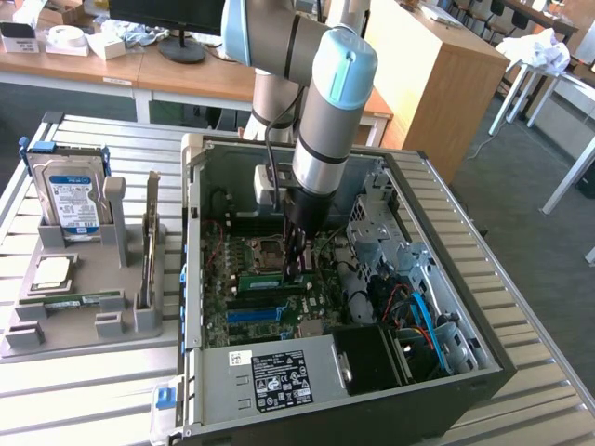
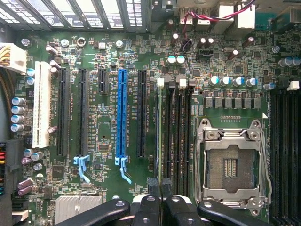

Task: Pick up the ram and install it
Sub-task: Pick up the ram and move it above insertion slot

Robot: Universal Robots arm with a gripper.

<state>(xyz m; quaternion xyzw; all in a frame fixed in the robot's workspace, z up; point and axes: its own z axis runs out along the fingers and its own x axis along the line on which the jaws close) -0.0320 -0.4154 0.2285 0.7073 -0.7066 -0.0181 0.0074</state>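
Note:
My gripper (image 1: 296, 268) reaches down into the open computer case, onto the motherboard (image 1: 244, 307). The ram (image 1: 268, 280), a thin green stick, lies along a memory slot beside the empty processor socket (image 1: 264, 249). In the wrist view the ram (image 2: 159, 132) appears edge-on as a narrow strip standing in the slot nearest the black expansion slots. It runs straight in between the black fingers of my gripper (image 2: 161, 187), which are shut on its end. The part of the stick under the fingers is hidden.
The open case (image 1: 191, 279) has metal walls all round, a power supply (image 1: 279, 376) at the front and drive cables (image 1: 423, 311) on the exterior view's right. A grey fixture (image 1: 84, 321) on the exterior view's left holds a hard drive (image 1: 70, 190), a silver processor (image 1: 51, 271) and another green stick (image 1: 79, 300).

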